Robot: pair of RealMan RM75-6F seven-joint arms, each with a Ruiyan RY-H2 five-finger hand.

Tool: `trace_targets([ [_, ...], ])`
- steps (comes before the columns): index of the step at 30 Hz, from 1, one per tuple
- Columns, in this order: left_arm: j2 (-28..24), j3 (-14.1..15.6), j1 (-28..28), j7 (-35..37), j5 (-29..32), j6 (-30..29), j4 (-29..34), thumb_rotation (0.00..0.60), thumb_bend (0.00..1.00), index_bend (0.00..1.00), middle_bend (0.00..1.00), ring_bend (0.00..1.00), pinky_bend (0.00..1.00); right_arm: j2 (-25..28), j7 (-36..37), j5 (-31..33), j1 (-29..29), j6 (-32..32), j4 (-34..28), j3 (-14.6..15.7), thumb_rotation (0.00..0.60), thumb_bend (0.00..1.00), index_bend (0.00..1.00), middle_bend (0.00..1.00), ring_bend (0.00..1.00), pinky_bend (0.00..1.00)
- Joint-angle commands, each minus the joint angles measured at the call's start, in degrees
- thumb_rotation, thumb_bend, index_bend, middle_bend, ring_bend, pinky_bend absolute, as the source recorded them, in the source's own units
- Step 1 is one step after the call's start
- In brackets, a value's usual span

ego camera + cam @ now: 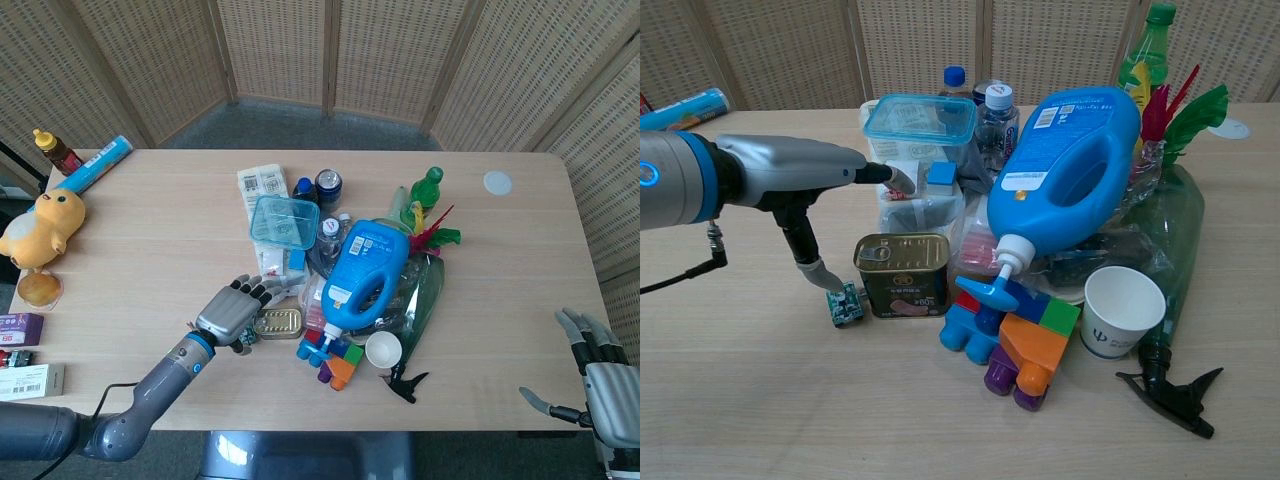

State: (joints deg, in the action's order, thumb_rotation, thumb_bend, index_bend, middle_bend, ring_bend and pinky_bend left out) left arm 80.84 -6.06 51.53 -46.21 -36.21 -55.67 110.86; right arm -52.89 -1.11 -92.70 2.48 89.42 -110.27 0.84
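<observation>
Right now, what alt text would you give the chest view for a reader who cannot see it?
The robot's left hand reaches in from the left, fingers spread, above a small green packet and beside a tin can. Behind sits a cluttered pile: blue detergent jug, paper cup, toy blocks.

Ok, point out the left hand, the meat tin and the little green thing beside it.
left hand [228, 311], head view, back of the hand.
meat tin [904, 278], chest view, front label.
little green thing [844, 303], chest view, its top face.
</observation>
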Motion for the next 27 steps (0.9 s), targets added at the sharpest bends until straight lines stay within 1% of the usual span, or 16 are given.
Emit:
trace_targets([
  [1,3.24,0.44,1.94,-1.07,2.61,-1.62,-2.42,0.6,0.0,0.0,0.0,0.0,0.0,0.17,0.4,0.25,0.02,0.06,0.02,-0.11,0.383,0.0,0.0,0.0,0.0,0.0],
  [8,8.51,1.29,3.43,-0.8,5.55,-2.84,-6.66,0.6,0.0,0.0,0.0,0.0,0.0,0.45,1.41,0.73,-0.12,-0.24,0.23,-0.23,0.383,0.0,0.0,0.0,0.0,0.0],
  [12,10.58,1.33,3.85,-0.13,5.5,-3.34,-8.27,0.6,0.0,0.0,0.0,0.0,0.0,0.57,1.82,0.8,-0.23,-0.38,0.18,-0.29,0.384,0.0,0.0,0.0,0.0,0.0],
  [15,12.35,1.15,3.93,0.9,4.15,-3.73,-9.81,0.6,0.0,0.0,0.0,0.0,0.0,0.58,1.89,0.62,-0.26,-0.46,0.12,-0.2,0.379,0.0,0.0,0.0,0.0,0.0],
  [16,13.07,1.2,3.91,1.12,3.37,-4.15,-10.46,0.6,0.0,0.04,0.0,0.0,0.0,0.56,1.92,0.62,-0.26,-0.46,0.12,-0.21,0.379,0.0,0.0,0.0,0.0,0.0],
  [18,14.25,1.44,3.86,0.92,2.03,-5.43,-11.47,0.6,0.0,0.16,0.05,0.0,0.08,0.56,1.97,0.67,-0.26,-0.45,0.06,-0.23,0.383,0.0,0.0,0.0,0.0,0.0],
  [19,15.07,1.68,3.84,0.32,1.26,-6.68,-12.13,0.6,0.0,0.26,0.13,0.04,0.17,0.57,2.05,0.73,-0.26,-0.43,0.02,-0.26,0.385,0.0,0.0,0.0,0.0,0.0],
  [20,15.67,1.81,3.79,-0.07,0.82,-7.54,-12.53,0.6,0.0,0.35,0.24,0.1,0.27,0.58,2.09,0.76,-0.27,-0.42,0.01,-0.29,0.385,0.0,0.0,0.0,0.0,0.0],
  [22,16.92,2.1,3.68,-1.27,0.38,-9.38,-13.39,0.6,0.0,0.5,0.4,0.24,0.42,0.62,2.29,0.78,-0.27,-0.42,-0.02,-0.29,0.381,0.0,0.0,0.0,0.0,0.0],
  [23,17.33,2.23,3.69,-1.83,0.41,-9.82,-13.69,0.6,0.0,0.55,0.46,0.3,0.47,0.67,2.38,0.8,-0.27,-0.43,0.01,-0.28,0.381,0.0,0.0,0.0,0.0,0.0],
  [25,18.2,2.39,3.76,-3.02,0.65,-10.51,-14.49,0.6,0.0,0.59,0.5,0.33,0.5,0.75,2.64,0.68,-0.26,-0.41,-0.08,-0.25,0.382,0.0,0.0,0.0,0.0,0.0],
  [27,19.13,2.32,3.69,-3.65,0.69,-11.22,-15.33,0.6,0.0,0.65,0.56,0.39,0.54,0.91,3.11,0.58,-0.27,-0.49,-0.22,-0.15,0.382,0.0,0.0,0.0,0.0,0.0],
])
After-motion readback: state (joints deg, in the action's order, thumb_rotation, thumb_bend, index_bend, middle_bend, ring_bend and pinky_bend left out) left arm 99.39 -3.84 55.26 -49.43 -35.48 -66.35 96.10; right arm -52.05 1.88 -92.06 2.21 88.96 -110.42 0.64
